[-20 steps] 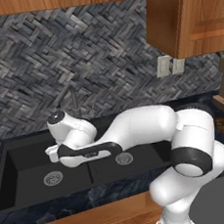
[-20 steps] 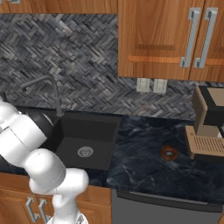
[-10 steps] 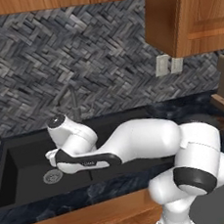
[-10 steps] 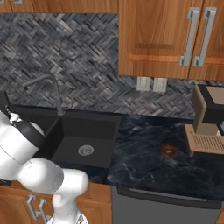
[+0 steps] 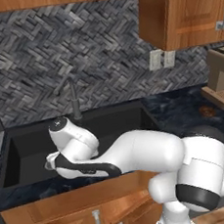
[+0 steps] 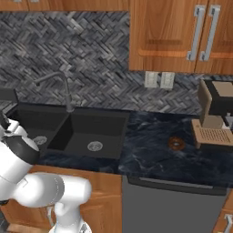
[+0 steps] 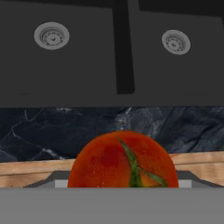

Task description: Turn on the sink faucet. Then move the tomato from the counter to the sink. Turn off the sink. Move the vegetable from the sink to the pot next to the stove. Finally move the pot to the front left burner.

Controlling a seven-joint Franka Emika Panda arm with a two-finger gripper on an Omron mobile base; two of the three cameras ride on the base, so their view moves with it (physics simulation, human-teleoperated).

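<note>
tomato: it sits right up against my hand camera, the tomato (image 7: 123,159) round and red, green stem lying toward me; it has no real long axis, so I need not turn it.
my grip: the fingertips are hidden behind the fruit in the hand view; from how close and centred it sits, and with the jaws closed on it, I judge I am carrying it rather than hovering over it.
counter edge: under the tomato runs the wooden floor, then the dark marble counter lip (image 7: 52,127), so I am no longer over the sink.
sink: just beyond the lip lie two basins, left drain (image 7: 51,36) and right drain (image 7: 176,42), with the divider (image 7: 124,48) straight ahead of me; the drop is at the pot by the stove, away to the left.
faucet: the left base view shows the faucet (image 5: 73,99) behind my wrist; whether water runs I cannot tell.
side views: the right base view shows the sink (image 6: 101,119) open and dark.
</note>
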